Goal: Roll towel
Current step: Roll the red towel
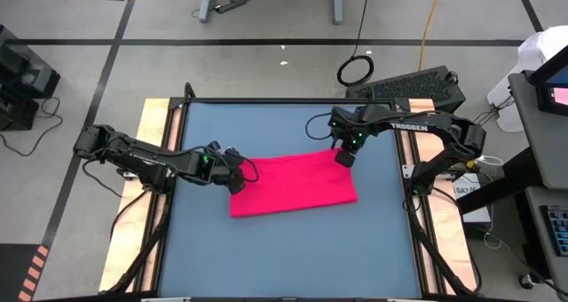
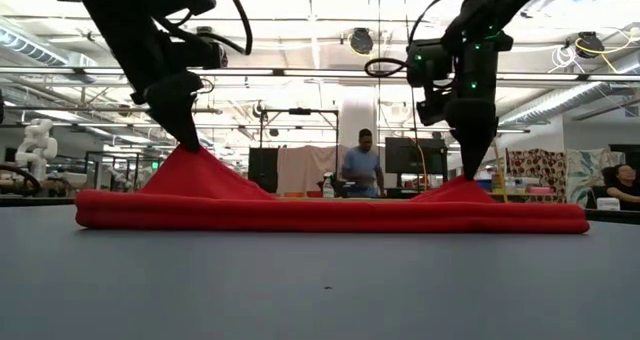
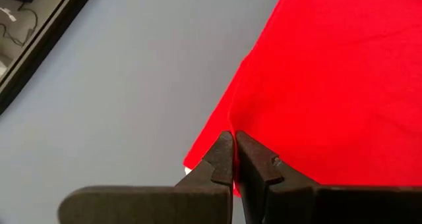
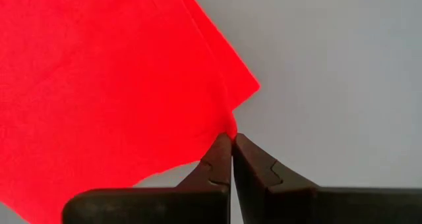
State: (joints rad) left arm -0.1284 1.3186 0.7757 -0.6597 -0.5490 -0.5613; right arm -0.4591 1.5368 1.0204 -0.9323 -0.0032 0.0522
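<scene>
The towel [image 1: 293, 185], a bright pinkish-red cloth, lies as a flat folded band on the blue tabletop [image 1: 284, 249], a little beyond the table's middle. My left gripper [image 1: 238, 181] is shut at its far left corner. My right gripper [image 1: 343, 158] is shut at its far right corner. In the low view the cloth rises in a tall peak [image 2: 195, 170] under the left gripper [image 2: 190, 143]. A small peak [image 2: 460, 190] stands under the right gripper [image 2: 472, 172]. The rest of the towel [image 2: 330, 215] rests flat on the table. My left gripper pinches the towel's left edge at the far corner [image 3: 227, 126] between its two fingers. It comes slanting down from the table's left. The cloth there is drawn up into a peak, and the rest lies on the table. I cannot tell how many layers it holds. My right gripper pinches the towel's far right corner [image 4: 229, 125] between its fingertips, from above, pointing down. Layered edges show beside the fingers [image 4: 214, 159]. The corner is raised only a little, and the rest of the towel lies flat.
Wooden rails [image 1: 155, 160] and a black frame border the table. Bare blue surface stretches in front of the towel to the near edge. A keyboard [image 1: 413, 87] lies off to the table's right. A person [image 2: 360, 165] stands far back in the room.
</scene>
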